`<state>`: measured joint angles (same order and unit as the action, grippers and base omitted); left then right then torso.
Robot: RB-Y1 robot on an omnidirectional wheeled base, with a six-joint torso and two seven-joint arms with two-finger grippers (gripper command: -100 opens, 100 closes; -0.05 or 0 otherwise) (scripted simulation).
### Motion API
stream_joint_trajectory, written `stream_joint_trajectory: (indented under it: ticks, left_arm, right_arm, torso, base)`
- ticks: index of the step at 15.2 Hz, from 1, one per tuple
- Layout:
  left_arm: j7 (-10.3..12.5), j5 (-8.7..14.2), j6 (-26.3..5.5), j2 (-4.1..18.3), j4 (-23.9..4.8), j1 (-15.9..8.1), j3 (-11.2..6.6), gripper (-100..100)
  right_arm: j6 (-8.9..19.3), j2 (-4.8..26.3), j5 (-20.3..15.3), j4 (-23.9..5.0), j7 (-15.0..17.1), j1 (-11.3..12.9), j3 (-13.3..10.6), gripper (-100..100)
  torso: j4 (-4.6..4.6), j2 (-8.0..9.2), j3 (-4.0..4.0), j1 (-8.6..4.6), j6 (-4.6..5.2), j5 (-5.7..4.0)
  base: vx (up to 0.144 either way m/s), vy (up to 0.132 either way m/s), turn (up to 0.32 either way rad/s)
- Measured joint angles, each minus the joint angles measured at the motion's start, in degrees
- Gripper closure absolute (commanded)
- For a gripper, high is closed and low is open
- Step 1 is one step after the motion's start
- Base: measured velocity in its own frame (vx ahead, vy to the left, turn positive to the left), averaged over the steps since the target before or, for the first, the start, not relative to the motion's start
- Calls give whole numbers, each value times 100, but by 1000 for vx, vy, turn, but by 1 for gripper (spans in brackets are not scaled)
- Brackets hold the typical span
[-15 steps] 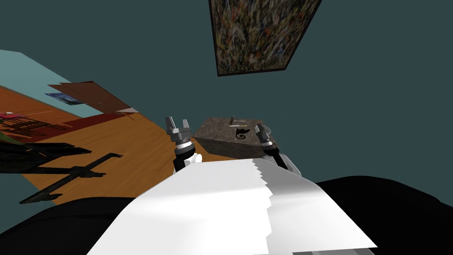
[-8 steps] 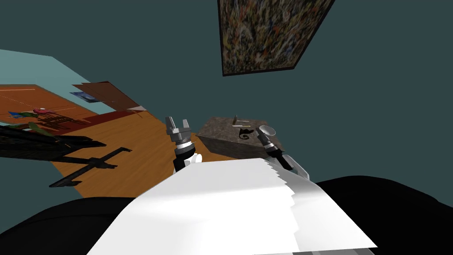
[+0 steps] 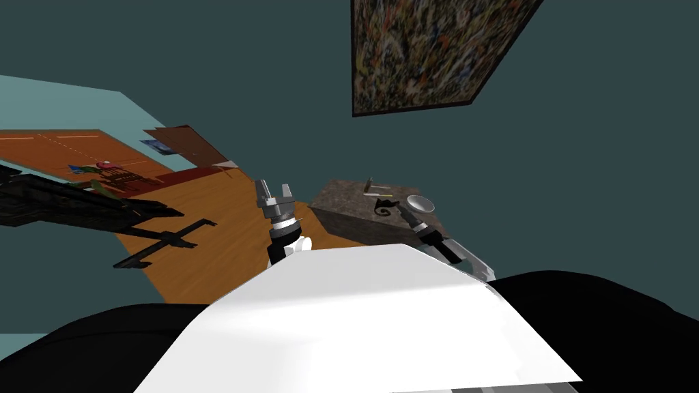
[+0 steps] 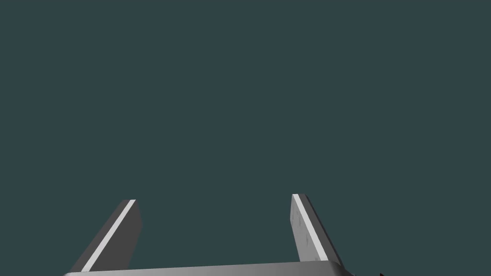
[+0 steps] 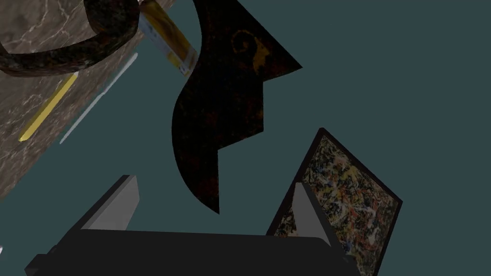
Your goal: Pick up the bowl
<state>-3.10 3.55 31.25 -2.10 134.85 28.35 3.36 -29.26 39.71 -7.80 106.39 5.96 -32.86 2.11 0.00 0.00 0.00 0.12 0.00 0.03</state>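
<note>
Grey bowl (image 3: pixel 420 202) on marbled worktop (image 3: pixel 341 201), right hand (image 5: pixel 214 181) beside it, open and empty, left hand (image 4: pixel 213 198) likewise open.

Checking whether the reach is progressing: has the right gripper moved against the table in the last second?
Yes. Against the table, the right gripper has drawn back toward my chest, away from the far edge, uncovering the bowl.

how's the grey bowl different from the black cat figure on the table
The light grey round bowl is plain; the black cat-shaped figure is mottled with orange. The bowl is low and open; the figure is a flat silhouette with a curled tail. The bowl lies by the right gripper; the figure stands to its left. Both are on the brown marbled table.
</note>
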Motion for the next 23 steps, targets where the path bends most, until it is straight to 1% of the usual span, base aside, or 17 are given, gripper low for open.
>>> stream_joint_trajectory:
  ticks: [2, 3, 5, 7, 8, 9, 11, 12, 16, 18, 21, 23]
  left_arm:
    - [0, 0, 0, 0, 0, 0, 0, 0]
    - [0, 0, 0, 0, 0, 0, 0, 0]
    - [0, 0, 0, 0, 0, 0, 0, 0]
    - [0, 0, 0, 0, 0, -1, 0, 0]
    - [0, 0, 0, 0, 0, 0, 0, 0]
    - [0, 0, 0, 0, 0, 0, 0, 0]
    - [0, 0, 0, 0, 0, 0, 0, 0]
    - [0, 0, 0, 0, 0, 0, 0, 0]
    - [0, 0, 0, 0, 0, 0, 0, 0]
    - [0, 0, 0, 0, 0, 0, 0, 0]
    - [0, 0, 0, 0, 0, 0, 0, 0]
    - [0, 0, 0, 0, 0, 0, 0, 0]
  right_arm:
    - [-11, 244, -57, -219, -7, -41, -21, -100]
    - [-9, 332, -70, -255, -7, -61, -21, -100]
    - [-32, 556, -128, -491, -19, -102, -41, -100]
    - [4, 796, -159, -606, 4, -133, -40, -100]
    - [-8, 936, -179, -741, 13, -142, -43, -100]
    - [-18, 1028, -194, -793, 11, -157, -47, -100]
    - [-23, 1262, -254, -989, -4, -220, -63, -100]
    - [-16, 1359, -267, -1029, -6, -232, -66, -100]
    - [-19, 1830, -348, -1354, -2, -368, -58, -100]
    - [-8, 2051, -392, -1537, 5, -339, -104, -100]
    - [25, 2393, -455, -1762, 7, -401, -128, -100]
    - [-30, 2643, -503, -2024, 3, -437, -146, -100]
  torso:
    - [-1, -4, -2, 2, -2, 1]
    - [-1, -3, -2, 2, 0, 1]
    - [0, -1, -1, 3, -2, 1]
    - [0, -1, 0, 3, -3, 1]
    - [0, -2, -1, 3, -2, 1]
    - [0, -2, -1, 2, 0, 1]
    - [-1, -3, -2, 5, -2, 1]
    - [-1, -3, -2, 3, 0, 1]
    - [-1, -5, -3, 4, -3, 1]
    - [-1, -5, -3, 2, 0, 1]
    - [-1, -4, -2, 2, 0, 1]
    - [-1, -6, -4, 5, -3, 2]
  base:
    - [12, 42, 104]
    - [4, 42, 129]
    - [0, 42, 94]
    - [7, 46, 164]
    - [11, 34, 43]
    - [11, 48, 145]
    - [11, 44, 98]
    - [13, 49, 130]
    - [18, 44, 128]
    - [14, 33, 103]
    - [15, 40, 114]
    - [18, 37, 107]
